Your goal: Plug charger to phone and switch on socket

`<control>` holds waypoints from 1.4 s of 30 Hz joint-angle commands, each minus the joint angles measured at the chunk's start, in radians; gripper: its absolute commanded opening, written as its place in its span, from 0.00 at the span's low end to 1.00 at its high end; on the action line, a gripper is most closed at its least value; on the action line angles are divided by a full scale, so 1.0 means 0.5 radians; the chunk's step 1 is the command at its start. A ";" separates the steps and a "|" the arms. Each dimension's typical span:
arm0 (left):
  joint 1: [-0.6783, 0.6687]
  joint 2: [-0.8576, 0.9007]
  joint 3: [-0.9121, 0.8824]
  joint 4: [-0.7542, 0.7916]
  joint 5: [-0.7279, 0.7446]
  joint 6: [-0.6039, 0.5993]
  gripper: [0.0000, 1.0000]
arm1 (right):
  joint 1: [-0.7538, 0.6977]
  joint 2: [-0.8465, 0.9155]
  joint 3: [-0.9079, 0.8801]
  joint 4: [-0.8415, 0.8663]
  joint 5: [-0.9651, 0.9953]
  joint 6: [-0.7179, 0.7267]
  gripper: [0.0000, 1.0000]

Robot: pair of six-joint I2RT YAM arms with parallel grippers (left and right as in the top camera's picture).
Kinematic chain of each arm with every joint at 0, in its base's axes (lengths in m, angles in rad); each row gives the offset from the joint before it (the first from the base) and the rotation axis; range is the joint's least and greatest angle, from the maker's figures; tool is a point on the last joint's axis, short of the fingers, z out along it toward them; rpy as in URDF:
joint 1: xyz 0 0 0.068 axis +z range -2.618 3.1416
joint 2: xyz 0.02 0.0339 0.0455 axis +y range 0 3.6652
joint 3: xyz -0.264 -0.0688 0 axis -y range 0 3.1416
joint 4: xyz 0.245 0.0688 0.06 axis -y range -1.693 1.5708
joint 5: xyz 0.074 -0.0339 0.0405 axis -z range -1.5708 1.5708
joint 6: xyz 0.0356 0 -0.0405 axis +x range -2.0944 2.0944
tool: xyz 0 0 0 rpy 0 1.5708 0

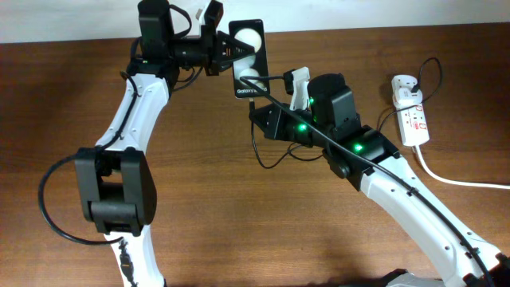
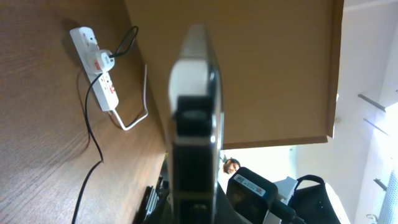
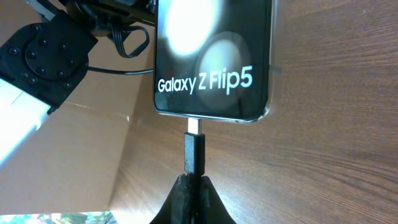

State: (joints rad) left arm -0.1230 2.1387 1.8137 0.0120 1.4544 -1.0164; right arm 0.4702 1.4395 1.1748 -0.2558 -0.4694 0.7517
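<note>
My left gripper [image 1: 225,53] is shut on the black phone [image 1: 248,57] and holds it above the table at the back. The phone is edge-on in the left wrist view [image 2: 195,124] and reads "Galaxy Z Flip5" in the right wrist view [image 3: 214,56]. My right gripper [image 1: 261,102] [image 3: 193,185] is shut on the black charger plug [image 3: 193,152], just below the phone. The plug's silver tip meets the port in the phone's bottom edge, and part of the tip shows. The white socket strip [image 1: 412,118] [image 2: 94,62] lies on the table at the right with the white adapter in it.
The charger's thin black cable [image 1: 256,151] loops over the wooden table under my right arm and also runs from the adapter [image 2: 92,130]. A thick white cord [image 1: 454,179] leaves the strip toward the right edge. The table's far edge is behind the phone.
</note>
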 commanded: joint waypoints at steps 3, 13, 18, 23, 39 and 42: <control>0.006 0.008 0.011 0.012 0.047 0.024 0.00 | -0.002 0.018 -0.007 0.014 0.074 -0.027 0.04; 0.001 0.008 0.011 0.012 0.052 0.032 0.00 | -0.051 0.018 -0.007 0.013 0.117 -0.027 0.04; -0.017 0.009 0.011 0.012 0.045 0.047 0.00 | -0.051 0.018 -0.007 0.021 0.109 -0.027 0.04; -0.041 0.009 0.011 0.011 0.045 0.092 0.00 | -0.051 0.018 -0.006 0.047 0.064 -0.028 0.04; -0.102 0.009 0.005 0.002 0.240 0.183 0.00 | -0.135 0.018 -0.007 0.156 0.069 -0.028 0.04; -0.104 0.009 0.005 0.002 0.240 0.183 0.00 | -0.182 0.018 -0.006 0.201 0.057 -0.028 0.04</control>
State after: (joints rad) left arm -0.1394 2.1384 1.8141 0.0166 1.4490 -0.9565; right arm 0.4271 1.4433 1.1587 -0.2230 -0.5152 0.7509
